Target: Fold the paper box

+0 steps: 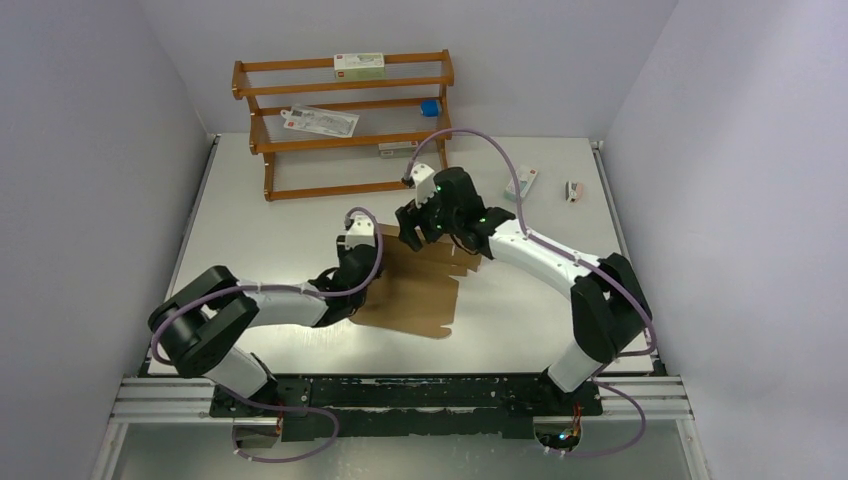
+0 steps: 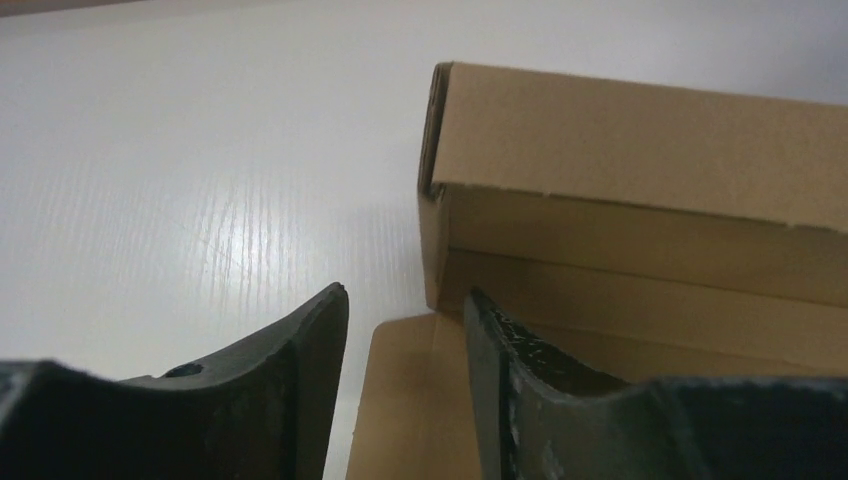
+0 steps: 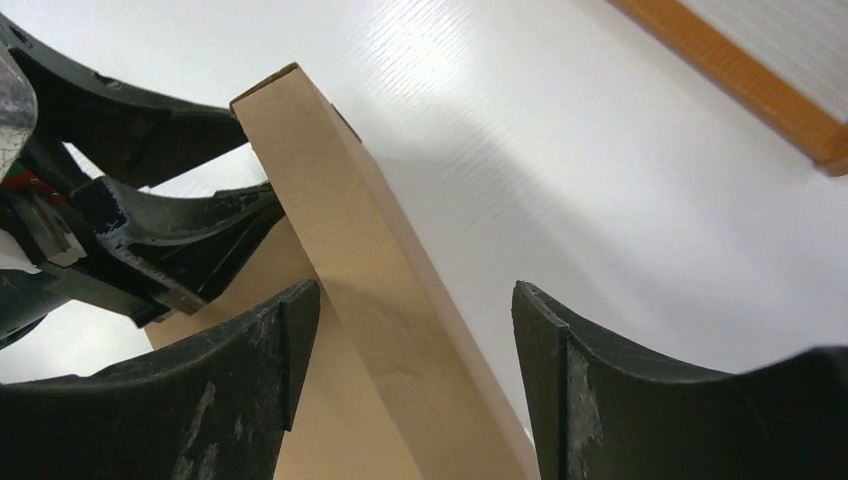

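The left gripper (image 2: 405, 293) stands with its jaws parted to a middling gap and nothing between them. It sits low at one end of the paper box (image 1: 415, 295). One finger (image 2: 290, 370) is over the bare table (image 1: 250, 210) just off the box. The other is over the box's flat floor panel. The end of the box's raised wall (image 2: 640, 150) stands just ahead of the fingertips, apart from them.

The right gripper (image 3: 415, 288) is spread wide and straddles that same raised wall (image 3: 370, 260) from above. One finger (image 3: 270, 350) is close against the wall's inner face, on the side of the box floor. The other has clear table showing between it and the wall (so nothing is clamped). In the right wrist view the left gripper's fingers appear at the wall's far end, one on each side of its corner.

The paper box lies on the table between the two arms. Its wall is folded upright along the edge farthest from the arm bases, and the rest of the brown sheet lies flat toward them.

Beyond the box, against the back wall, stands a wooden rack (image 1: 300, 88). It holds a small white carton (image 1: 358, 65), a flat packet (image 1: 320, 120) and a blue item (image 1: 430, 107). Another small carton (image 1: 521, 184) lies on the table beyond the box, well apart from it, on the right arm's side.
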`<state>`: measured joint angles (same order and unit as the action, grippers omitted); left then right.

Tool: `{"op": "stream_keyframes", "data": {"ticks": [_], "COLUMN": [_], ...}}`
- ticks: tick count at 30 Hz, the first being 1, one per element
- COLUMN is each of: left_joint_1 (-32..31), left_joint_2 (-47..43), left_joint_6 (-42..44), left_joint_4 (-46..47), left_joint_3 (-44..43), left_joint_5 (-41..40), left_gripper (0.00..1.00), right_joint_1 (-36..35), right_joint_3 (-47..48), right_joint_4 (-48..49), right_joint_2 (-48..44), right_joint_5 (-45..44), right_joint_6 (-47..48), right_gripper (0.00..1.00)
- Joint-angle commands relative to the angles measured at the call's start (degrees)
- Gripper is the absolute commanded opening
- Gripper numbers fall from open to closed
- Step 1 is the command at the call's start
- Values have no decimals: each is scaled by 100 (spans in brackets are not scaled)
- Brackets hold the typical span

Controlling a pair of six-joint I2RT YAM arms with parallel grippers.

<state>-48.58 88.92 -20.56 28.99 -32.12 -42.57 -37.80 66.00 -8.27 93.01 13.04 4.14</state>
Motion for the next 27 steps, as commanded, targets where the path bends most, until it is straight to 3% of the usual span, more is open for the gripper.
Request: {"op": "stream_keyframes", "data": {"ticks": [1, 8, 11, 13, 16, 21, 27], "left_joint_1": [25, 57, 288, 527, 908, 1454, 1946], "left_joint_2": [-451, -1957, -2552, -2920, -3281, -3298, -2708], "left_joint_6": [-187, -267, -477, -630, -813, -954, -1036], "left_joint_4": [-400, -1502, -2076, -2242, -2543, -2728, -2677], "left_joint_3": [196, 384, 307, 298, 168, -198, -717], "left_joint_5": [379, 1043, 1459, 1846, 2267, 2933, 3799], "left_gripper": [54, 75, 82, 87, 92, 94, 93], "right_joint_1": [84, 85, 81, 71, 65, 66, 65], "right_joint_3": [35, -232, -572, -714, -889, -1329, -1823], "right_joint_4": [110, 143, 219, 81, -266, -467, -419], "right_joint_2": [-377, -1154, -1641, -1904, -2267, -2729, -2977], "right_joint_5": [-188, -713, -1242, -2008, -2494, -2495, -2678], "right_joint_6": [56, -311, -807, -1262, -1723, -2419, -3382], "right_gripper": [75, 78, 79, 87, 88, 87, 80]}}
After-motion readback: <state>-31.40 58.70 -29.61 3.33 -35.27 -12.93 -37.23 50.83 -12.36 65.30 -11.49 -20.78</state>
